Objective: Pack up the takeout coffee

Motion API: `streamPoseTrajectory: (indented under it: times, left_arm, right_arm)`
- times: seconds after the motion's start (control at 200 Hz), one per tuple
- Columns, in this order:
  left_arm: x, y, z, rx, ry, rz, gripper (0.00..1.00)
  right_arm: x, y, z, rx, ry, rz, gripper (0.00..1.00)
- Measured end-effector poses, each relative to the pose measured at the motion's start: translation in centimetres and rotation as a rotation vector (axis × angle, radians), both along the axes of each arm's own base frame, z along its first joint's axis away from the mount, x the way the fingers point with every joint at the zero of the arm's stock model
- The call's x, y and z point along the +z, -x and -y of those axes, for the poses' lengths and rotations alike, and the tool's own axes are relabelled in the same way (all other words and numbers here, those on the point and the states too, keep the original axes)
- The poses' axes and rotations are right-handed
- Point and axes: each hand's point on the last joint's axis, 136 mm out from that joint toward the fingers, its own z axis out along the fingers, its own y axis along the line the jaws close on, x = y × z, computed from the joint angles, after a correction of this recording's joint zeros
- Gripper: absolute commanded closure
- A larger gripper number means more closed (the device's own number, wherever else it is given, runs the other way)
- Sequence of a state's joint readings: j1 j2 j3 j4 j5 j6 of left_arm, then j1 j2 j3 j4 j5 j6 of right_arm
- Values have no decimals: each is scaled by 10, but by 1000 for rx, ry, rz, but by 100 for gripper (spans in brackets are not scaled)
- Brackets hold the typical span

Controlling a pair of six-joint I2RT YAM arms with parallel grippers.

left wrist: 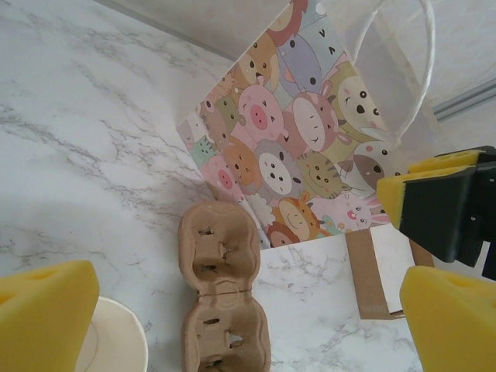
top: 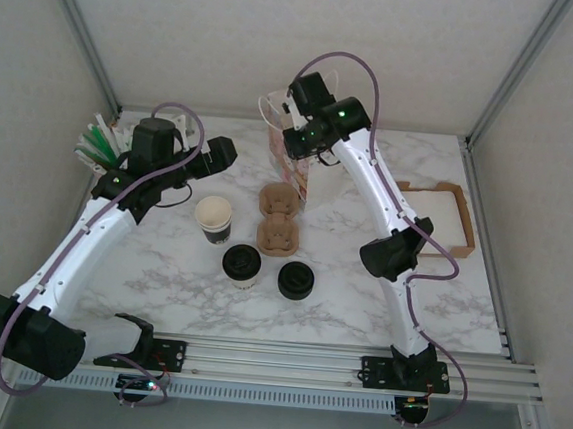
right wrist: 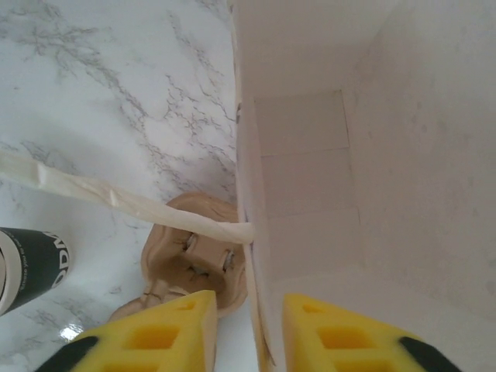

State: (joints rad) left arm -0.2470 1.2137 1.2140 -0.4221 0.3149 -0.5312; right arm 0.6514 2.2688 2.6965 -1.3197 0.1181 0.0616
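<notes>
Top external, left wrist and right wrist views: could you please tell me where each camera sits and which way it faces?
Top external: above and behind the bases, looking down on the marble table; both arms show.
Left wrist: on the left arm, looking down over the cup carrier toward the cartoon bag; left gripper open.
Right wrist: looking down into the bag; right gripper astride its wall.
Shared: both wrist views show carrier and bag.

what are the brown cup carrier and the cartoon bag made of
The cup carrier looks like molded paper pulp: matte brown, with a rough fibrous surface and soft pressed edges. The cartoon bag is probably printed paper or thin card: crisp folds, plain white inside. Whether it has a coating is unclear.
</notes>
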Motion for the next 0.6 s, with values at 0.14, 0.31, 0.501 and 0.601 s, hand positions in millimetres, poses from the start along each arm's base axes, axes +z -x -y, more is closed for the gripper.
streamPoseTrajectory:
  times: [0.14,0.31,0.501,0.601]
  left_arm:
    - [0,1,0,2,4,1,0]
    - [-5,1,0,4,17,1,0]
    - [-4,-3,3,2,33,6,0]
    - [-3,-4,4,1,46,7,0]
  right_arm:
    - [0,-2,4,-12,16,13,92]
    - [2,-7,14,-42,62,40,100]
    - [18,-2,35,-90,115,83,100]
    - [34,10,49,-112,123,102,100]
